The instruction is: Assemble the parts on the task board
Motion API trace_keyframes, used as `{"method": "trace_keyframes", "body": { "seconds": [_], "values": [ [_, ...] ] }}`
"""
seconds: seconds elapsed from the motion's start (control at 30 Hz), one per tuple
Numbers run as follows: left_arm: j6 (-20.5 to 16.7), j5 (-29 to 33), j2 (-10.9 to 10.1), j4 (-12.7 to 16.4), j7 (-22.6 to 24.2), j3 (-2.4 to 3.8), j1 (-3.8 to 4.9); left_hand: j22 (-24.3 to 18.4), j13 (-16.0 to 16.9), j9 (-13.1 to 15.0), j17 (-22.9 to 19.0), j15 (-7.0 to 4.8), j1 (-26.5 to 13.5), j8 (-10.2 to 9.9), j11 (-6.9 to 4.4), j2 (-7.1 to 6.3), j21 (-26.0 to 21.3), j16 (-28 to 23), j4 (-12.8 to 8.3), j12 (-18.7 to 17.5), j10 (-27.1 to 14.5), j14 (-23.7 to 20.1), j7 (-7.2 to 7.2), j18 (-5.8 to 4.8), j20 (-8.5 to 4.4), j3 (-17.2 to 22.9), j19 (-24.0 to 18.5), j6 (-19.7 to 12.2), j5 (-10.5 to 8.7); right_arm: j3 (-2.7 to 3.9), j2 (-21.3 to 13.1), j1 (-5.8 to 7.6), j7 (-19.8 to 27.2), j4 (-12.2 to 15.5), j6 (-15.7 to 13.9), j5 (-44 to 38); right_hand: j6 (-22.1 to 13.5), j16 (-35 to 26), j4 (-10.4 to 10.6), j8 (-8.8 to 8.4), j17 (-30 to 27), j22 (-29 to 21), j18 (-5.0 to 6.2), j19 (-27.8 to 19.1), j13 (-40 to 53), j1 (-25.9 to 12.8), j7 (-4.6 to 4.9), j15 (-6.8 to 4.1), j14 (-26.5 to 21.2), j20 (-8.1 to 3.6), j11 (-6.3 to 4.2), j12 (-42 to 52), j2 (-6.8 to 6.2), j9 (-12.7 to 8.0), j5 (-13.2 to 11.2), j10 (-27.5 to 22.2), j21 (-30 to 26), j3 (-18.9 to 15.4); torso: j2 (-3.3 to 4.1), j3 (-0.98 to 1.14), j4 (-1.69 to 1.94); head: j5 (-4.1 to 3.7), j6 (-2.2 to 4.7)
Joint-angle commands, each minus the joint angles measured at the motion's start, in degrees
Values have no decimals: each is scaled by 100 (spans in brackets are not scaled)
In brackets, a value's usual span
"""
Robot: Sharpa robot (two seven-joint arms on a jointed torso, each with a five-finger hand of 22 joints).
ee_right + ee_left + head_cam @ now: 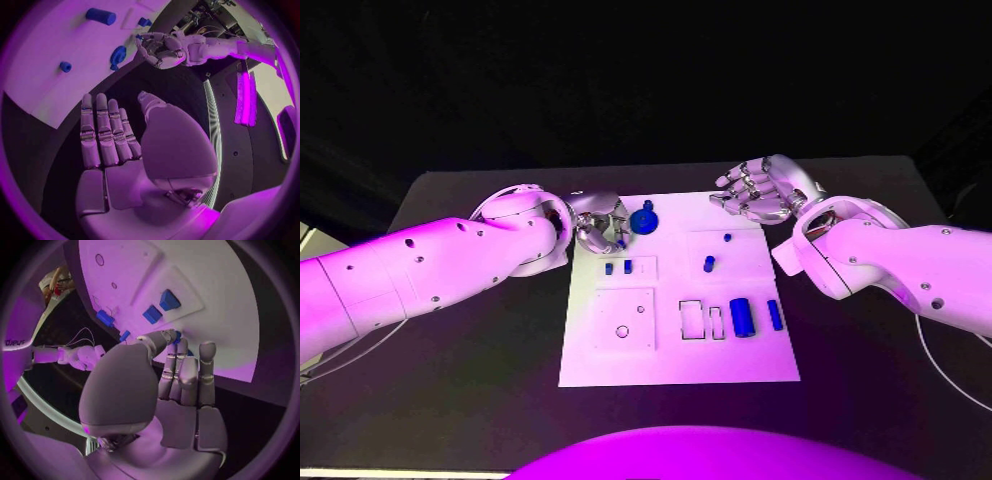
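Note:
The white task board (678, 360) lies in the middle of the table. My left hand (599, 224) is at the board's far left edge and beside a round blue part (643, 220); the part lies on the board. In the left wrist view a bit of that blue part (177, 335) shows behind the thumb tip. The right wrist view shows the left hand (157, 48) beside the round part (117, 54). My right hand (759, 190) hovers over the board's far right corner, fingers straight and palm empty (119, 150).
Two small blue pieces (617, 267) stand left of centre, and two more (708, 264) sit further right. Two blue cylinders (741, 317) lie at the board's right side beside rectangular slots (691, 319). A square recess (623, 318) with a hole is at the left.

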Motion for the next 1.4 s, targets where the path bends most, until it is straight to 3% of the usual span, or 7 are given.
{"method": "trace_keyframes", "body": {
  "seconds": [0.03, 0.53, 0.87, 1.4],
  "values": [
    [134, 61, 21, -12, -41, -10, -5, -11, 1, 10, 10, -1, -20, -26, -134, 41, -5, 33, -42, 15, 180, 50, 0, -7, 18, -4, -48, 19, 28, 1, 2, -5, 94, 5, 2, -16, -46, -33, -1, 26, -5, -5, 80, -42, -5, 13, 197, 36, -5, -12, 28, -35, -4, -5, 27, -9, -5, 47, 2, 0, -2, -5, -3],
    [194, 149, 60, -58, 3, -90, -16, -57, 13, 30, -15, 11, -172, -85, -133, 16, -55, 51, -25, -50, 178, 16, -1, 2, 35, -61, -128, 14, 12, 1, 4, -9, 90, 1, 9, -16, -47, -39, -1, 27, -11, -17, 80, -44, -14, 12, 198, 38, -7, -11, 30, -36, -5, -7, 29, -12, -5, 47, 0, 1, 0, -11, -6],
    [179, 175, 58, -80, 11, -100, -19, -75, 19, 36, -13, 9, -180, -90, -139, 21, -70, 55, -30, -50, 193, 13, -6, 7, 36, -62, -148, 19, 18, 1, 5, -13, 91, -2, 7, -16, -47, -39, -1, 27, -11, -17, 80, -44, -14, 12, 198, 38, -7, -11, 30, -36, -5, -7, 29, -12, -5, 47, -2, -2, -1, -13, -3],
    [116, 232, 49, -80, 8, -100, -19, -251, 50, 3, -177, 54, -344, -366, -89, -26, -222, 39, -53, -178, 98, -128, 56, 43, 65, -50, -321, -270, 33, 1, -1, -16, 87, -8, 3, -16, -55, -55, 0, 26, -29, -49, 80, -52, -39, 4, 202, 43, -13, -6, 35, -39, -9, -12, 32, -23, -6, 44, 3, 2, 2, -12, 11]
  ]
}}
